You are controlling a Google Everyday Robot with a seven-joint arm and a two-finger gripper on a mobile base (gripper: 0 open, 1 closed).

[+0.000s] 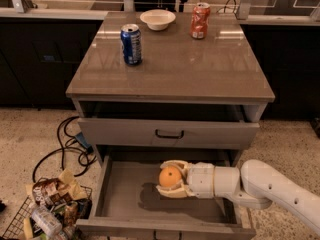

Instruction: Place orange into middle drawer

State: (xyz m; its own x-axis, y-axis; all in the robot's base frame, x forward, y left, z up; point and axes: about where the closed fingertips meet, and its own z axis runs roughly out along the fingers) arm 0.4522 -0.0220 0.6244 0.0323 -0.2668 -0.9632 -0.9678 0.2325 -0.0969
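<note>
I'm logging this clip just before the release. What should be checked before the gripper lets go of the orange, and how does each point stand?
1. middle drawer pulled open: ok.
2. orange held in the gripper, fingers wrapped above and below it: ok.
3. Orange inside the drawer's walls, over the floor rather than the rim: ok; its shadow falls on the floor.
4. Drawer floor under the orange bare: ok.
5. Orange low enough to rest on the floor: cannot tell; the shadow suggests a gap.
6. upper drawer shut and out of the arm's way: ok.
</note>
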